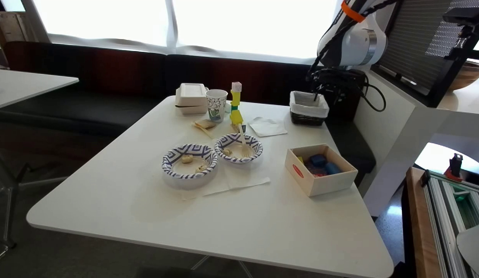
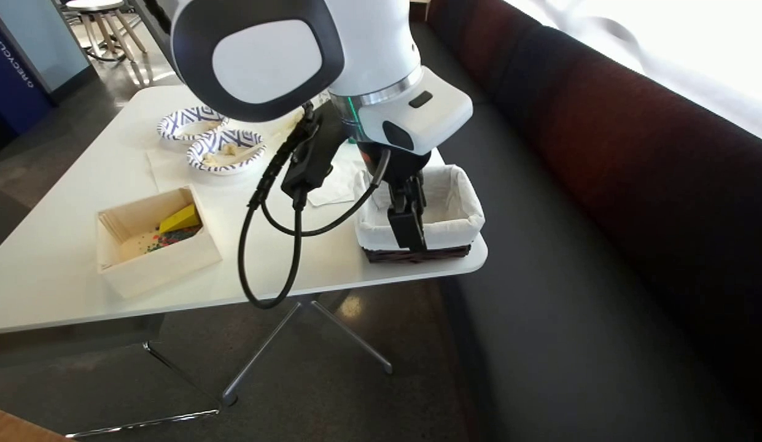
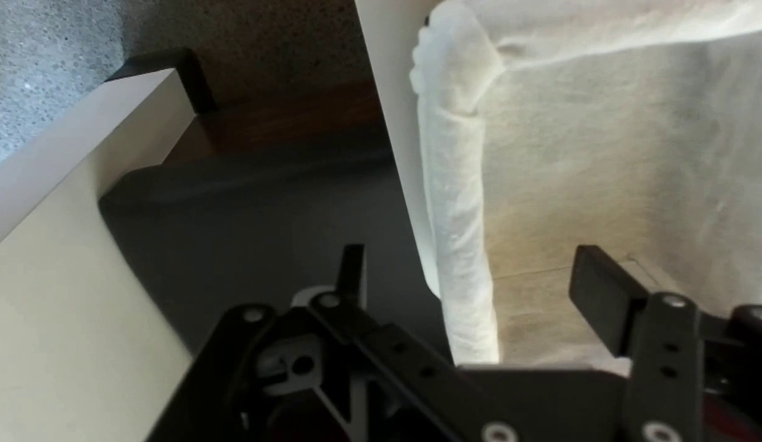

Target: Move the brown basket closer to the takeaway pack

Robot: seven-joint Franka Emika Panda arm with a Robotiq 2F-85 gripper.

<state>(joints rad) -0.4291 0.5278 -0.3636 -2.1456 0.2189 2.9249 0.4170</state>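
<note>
The brown basket (image 1: 308,116) has a white cloth liner and stands at a corner of the white table, also seen in an exterior view (image 2: 451,236). The takeaway pack (image 1: 192,99) is a pale closed box at the table's far left corner; it is out of sight in the wrist view. My gripper (image 3: 471,279) is open. In the wrist view one finger is over the basket's inside and the other is outside its rim (image 3: 457,215), with the rim between them and no visible grip. In an exterior view the gripper (image 2: 410,218) overlaps the basket's near side.
A paper cup (image 1: 216,104), a yellow block stack (image 1: 236,104) and a napkin (image 1: 267,126) lie between basket and pack. Two patterned bowls (image 1: 189,162) and a wooden box (image 1: 320,172) stand nearer. A dark bench (image 2: 540,245) and a white half-wall (image 1: 393,143) border the table.
</note>
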